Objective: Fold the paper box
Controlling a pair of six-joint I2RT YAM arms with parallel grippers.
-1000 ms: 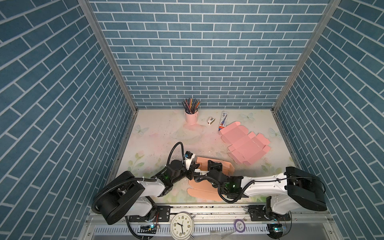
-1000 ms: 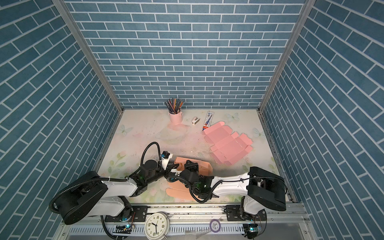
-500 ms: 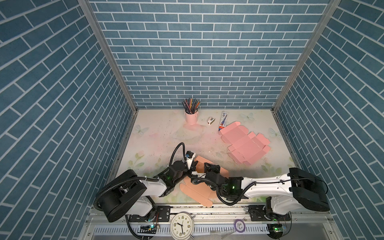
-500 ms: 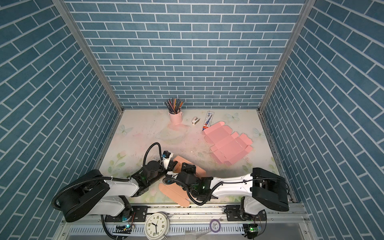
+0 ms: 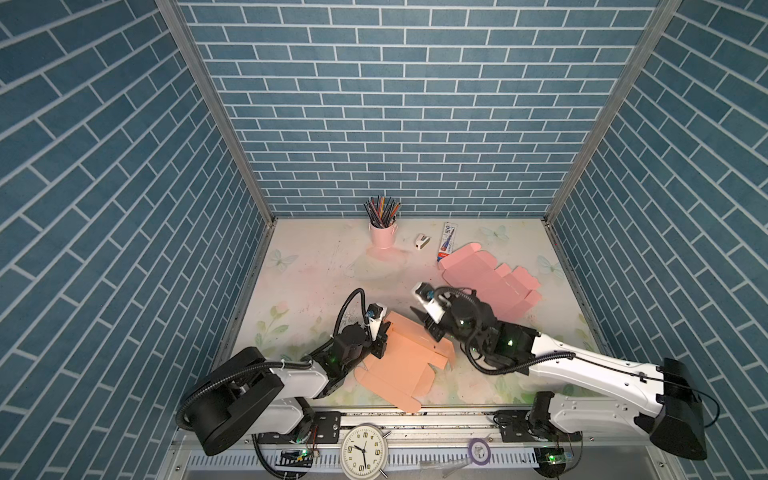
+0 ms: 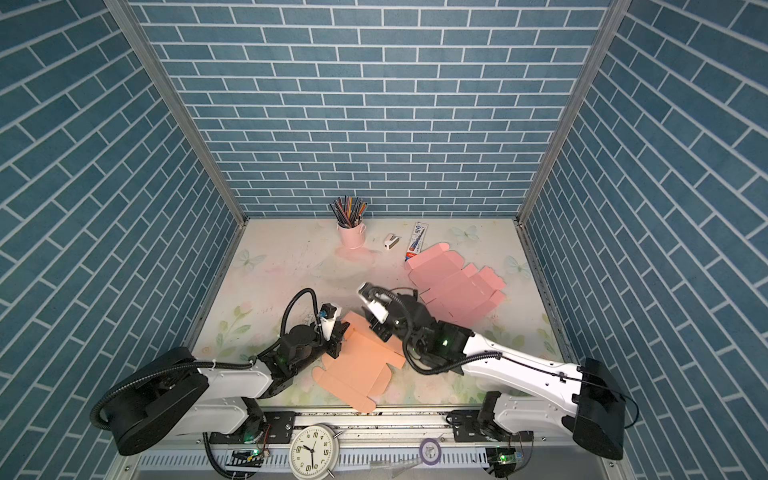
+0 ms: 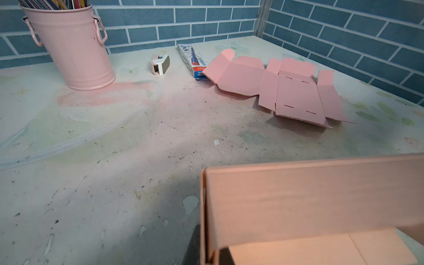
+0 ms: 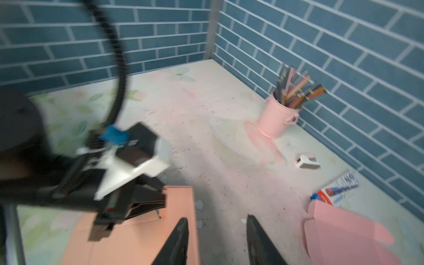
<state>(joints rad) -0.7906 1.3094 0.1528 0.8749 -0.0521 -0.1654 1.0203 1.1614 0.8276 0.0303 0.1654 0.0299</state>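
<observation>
Right wrist view: right gripper (image 8: 216,221) parted, empty, beside the orange cardboard box blank (image 8: 137,243).
Left gripper (image 8: 160,199): clamped on the blank's raised flap.
Blank position: well apart from the pink metal pencil bucket (image 8: 275,119), on the robot's side.
Risk: held by a single pinch, the flap may spring flat or tear.

One orange box (image 5: 401,370), one pink box (image 5: 490,278), one pencil bucket (image 5: 383,237), one clock (image 5: 364,451).

Orange box (image 5: 399,370), a die-cut card blank, lies mostly flat at the table's (image 5: 316,270) 6 o'clock, one corner at the front edge. Its 12 o'clock flap (image 7: 298,197) stands folded up.
</observation>
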